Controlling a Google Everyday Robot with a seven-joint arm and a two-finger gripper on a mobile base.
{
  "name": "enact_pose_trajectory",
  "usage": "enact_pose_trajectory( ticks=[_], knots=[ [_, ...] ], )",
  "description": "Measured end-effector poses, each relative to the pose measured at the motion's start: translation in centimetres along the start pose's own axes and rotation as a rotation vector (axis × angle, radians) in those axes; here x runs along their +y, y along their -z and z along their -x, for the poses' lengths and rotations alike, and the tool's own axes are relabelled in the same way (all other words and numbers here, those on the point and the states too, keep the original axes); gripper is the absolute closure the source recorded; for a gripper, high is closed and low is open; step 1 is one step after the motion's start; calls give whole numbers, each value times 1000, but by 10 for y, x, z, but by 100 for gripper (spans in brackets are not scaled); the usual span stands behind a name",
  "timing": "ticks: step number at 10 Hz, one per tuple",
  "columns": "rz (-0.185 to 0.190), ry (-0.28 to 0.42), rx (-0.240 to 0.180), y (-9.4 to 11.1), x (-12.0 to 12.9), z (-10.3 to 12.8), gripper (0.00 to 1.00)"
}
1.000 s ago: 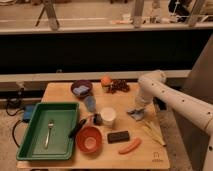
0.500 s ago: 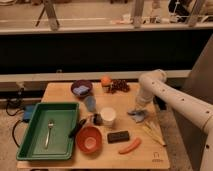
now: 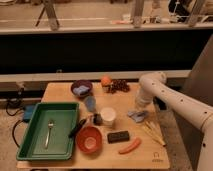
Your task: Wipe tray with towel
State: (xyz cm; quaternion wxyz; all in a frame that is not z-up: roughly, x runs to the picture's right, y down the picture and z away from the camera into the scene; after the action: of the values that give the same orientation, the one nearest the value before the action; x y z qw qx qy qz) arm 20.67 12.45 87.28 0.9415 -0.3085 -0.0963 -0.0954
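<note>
The green tray (image 3: 35, 150) sits at the table's front left, with a fork (image 3: 49, 131) lying in it and a dark utensil (image 3: 77, 128) resting over its right rim. A small blue-grey towel (image 3: 137, 116) lies crumpled on the table's right side. My gripper (image 3: 139, 106) hangs from the white arm directly over the towel, at or just above it, far from the tray.
Between the towel and the tray stand a white cup (image 3: 107, 116), a blue cup (image 3: 90, 103) and a red bowl (image 3: 89, 139). A purple bowl (image 3: 81, 88), an orange (image 3: 105, 80) and grapes (image 3: 118, 86) are at the back. A black block (image 3: 118, 136), a carrot-like stick (image 3: 130, 146) and yellow sticks (image 3: 152, 133) are at the front right.
</note>
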Motion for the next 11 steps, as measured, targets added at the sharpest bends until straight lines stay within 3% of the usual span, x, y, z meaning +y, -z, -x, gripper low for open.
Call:
enact_pose_trajectory(
  ticks=[3,8,10,11],
  knots=[
    [22,5,-7,-3,4,-3,20],
    [58,6,-21,-28,22,-12,22],
    [67,1,-20,-38,26,-15,37],
    [75,-8,-19,-44,28,-18,50]
  ],
)
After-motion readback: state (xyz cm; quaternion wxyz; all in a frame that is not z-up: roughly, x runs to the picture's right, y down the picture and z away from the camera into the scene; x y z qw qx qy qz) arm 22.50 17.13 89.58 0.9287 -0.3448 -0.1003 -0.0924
